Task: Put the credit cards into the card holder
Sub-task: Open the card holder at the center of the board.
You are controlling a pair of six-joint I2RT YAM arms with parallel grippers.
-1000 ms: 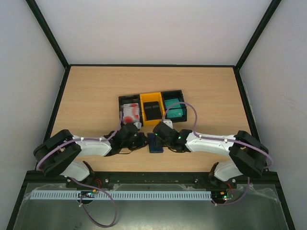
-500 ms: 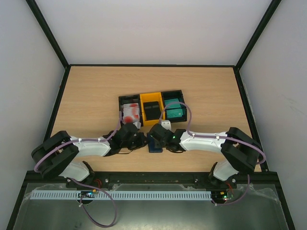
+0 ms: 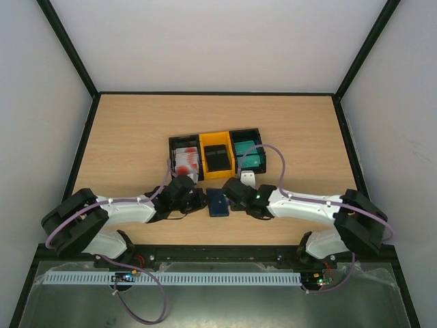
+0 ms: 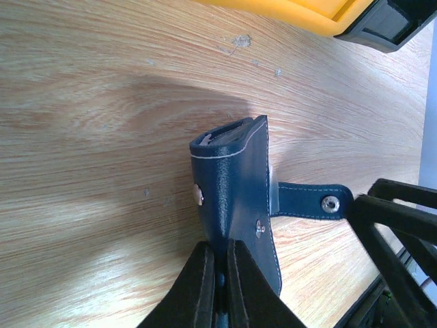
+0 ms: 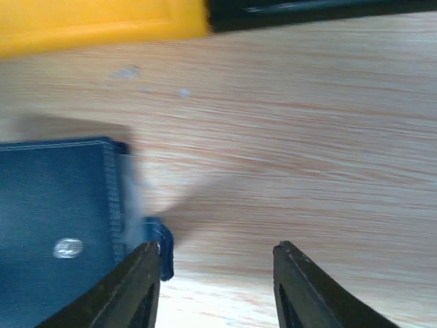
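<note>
Card holder (image 3: pixel 219 203) sits pinched in my left gripper (image 4: pixel 219 258); my right gripper (image 5: pixel 215 258), spread open, isn't lined up with the snap tab (image 4: pixel 308 202) yet.

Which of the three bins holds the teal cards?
The rightmost black bin; the yellow middle bin holds black cards, the left bin white-and-red cards.

Card holder (image 3: pixel 218 203) between left claw (image 4: pixel 217 273) and right claw (image 5: pixel 215 273), bins (image 3: pixel 216 134) just behind.
</note>
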